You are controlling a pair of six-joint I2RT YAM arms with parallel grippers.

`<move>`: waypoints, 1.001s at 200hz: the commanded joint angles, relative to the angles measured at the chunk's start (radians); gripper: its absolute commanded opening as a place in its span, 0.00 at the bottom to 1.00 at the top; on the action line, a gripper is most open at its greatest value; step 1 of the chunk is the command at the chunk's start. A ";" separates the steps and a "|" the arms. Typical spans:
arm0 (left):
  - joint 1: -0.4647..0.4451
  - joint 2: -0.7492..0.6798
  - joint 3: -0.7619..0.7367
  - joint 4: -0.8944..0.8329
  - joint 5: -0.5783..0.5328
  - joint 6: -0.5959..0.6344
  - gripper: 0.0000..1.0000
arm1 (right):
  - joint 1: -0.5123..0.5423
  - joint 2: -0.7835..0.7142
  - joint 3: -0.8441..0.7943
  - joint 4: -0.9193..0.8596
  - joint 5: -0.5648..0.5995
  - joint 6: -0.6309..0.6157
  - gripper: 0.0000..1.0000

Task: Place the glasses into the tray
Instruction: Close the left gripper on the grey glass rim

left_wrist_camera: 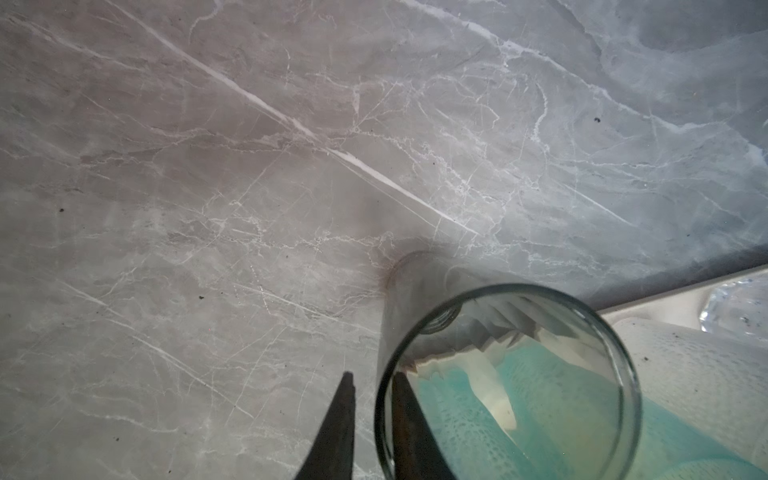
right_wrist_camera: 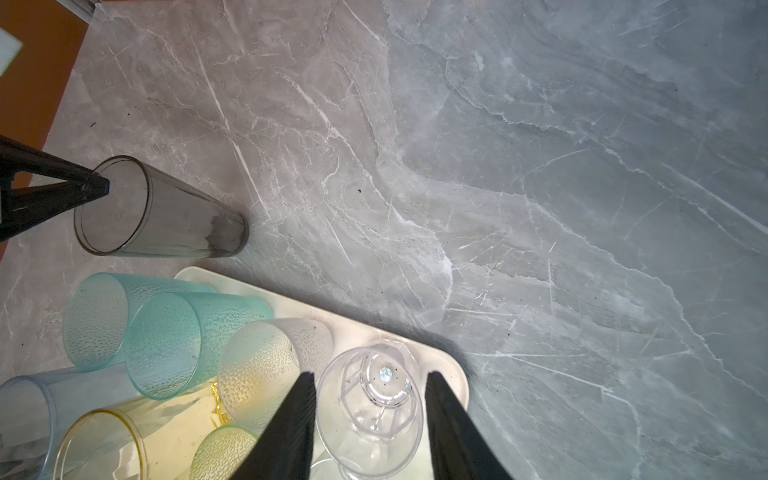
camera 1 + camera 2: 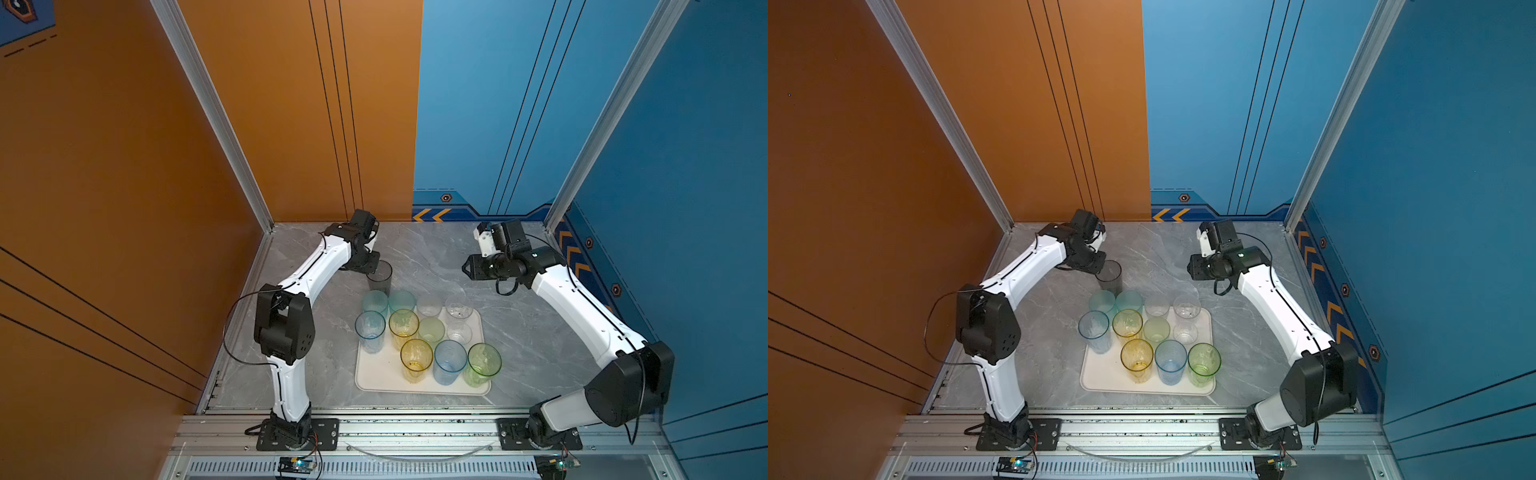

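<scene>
A tall smoke-grey glass (image 3: 380, 278) (image 3: 1111, 276) stands upright on the marble, just beyond the far left corner of the cream tray (image 3: 374, 380) (image 3: 1100, 374). My left gripper (image 1: 374, 376) (image 2: 99, 187) is closing about its rim, one finger inside and one outside. Several glasses stand in the tray: yellow (image 3: 415, 357), blue (image 3: 449, 359), green (image 3: 484, 361), pale green, teal and clear ones. My right gripper (image 2: 370, 374) (image 3: 465, 268) hangs open high over the tray's far right corner. A clear glass (image 2: 374, 399) shows well below, between its fingers.
A teal glass (image 3: 375, 301) and a blue glass (image 3: 370, 328) stand right at the tray's left edge. Bare marble table (image 3: 532, 332) lies right of the tray and behind it. The orange wall stands on the left, the blue wall on the right.
</scene>
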 commanded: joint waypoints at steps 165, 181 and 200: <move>-0.017 0.066 0.079 -0.064 -0.033 0.021 0.01 | -0.016 -0.030 -0.046 0.026 -0.034 -0.014 0.43; -0.017 0.063 0.079 -0.064 -0.035 0.021 0.01 | -0.016 -0.032 -0.048 0.027 -0.034 -0.015 0.43; -0.017 0.051 0.077 -0.062 -0.050 0.019 0.00 | -0.016 -0.035 -0.049 0.027 -0.035 -0.015 0.43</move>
